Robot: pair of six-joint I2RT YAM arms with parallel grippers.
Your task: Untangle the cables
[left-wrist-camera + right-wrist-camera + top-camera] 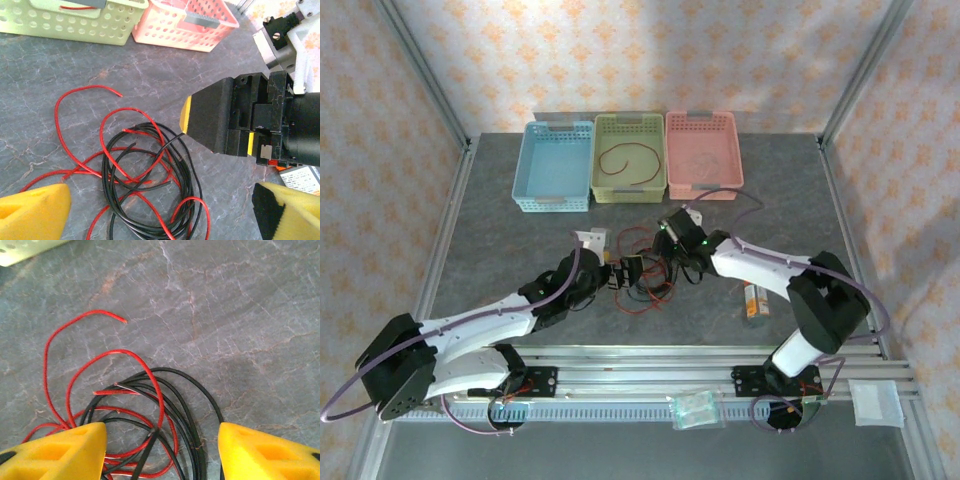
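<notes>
The cables (pixel 642 268) lie as one tangle of red and black loops on the grey table, between the two arms. In the left wrist view the tangle (pixel 145 185) sits between my left gripper's (pixel 160 220) wide-open yellow fingertips (pixel 30 212). My left gripper (pixel 623 276) is at the tangle's left side. My right gripper (pixel 660 258) comes in from the right, its black body (pixel 225 120) just above the cables. In the right wrist view its jaws (pixel 162 452) stand open astride the black and red loops (pixel 150 410), gripping nothing. One red cable (pixel 625 160) lies in the green basket.
Three baskets stand in a row at the back: blue (pixel 555 190), green (pixel 660 150), pink (pixel 702 188). A small orange and white object (pixel 753 300) lies right of the tangle. A plastic bag (pixel 697 408) and a white pad (pixel 875 403) rest on the front rails.
</notes>
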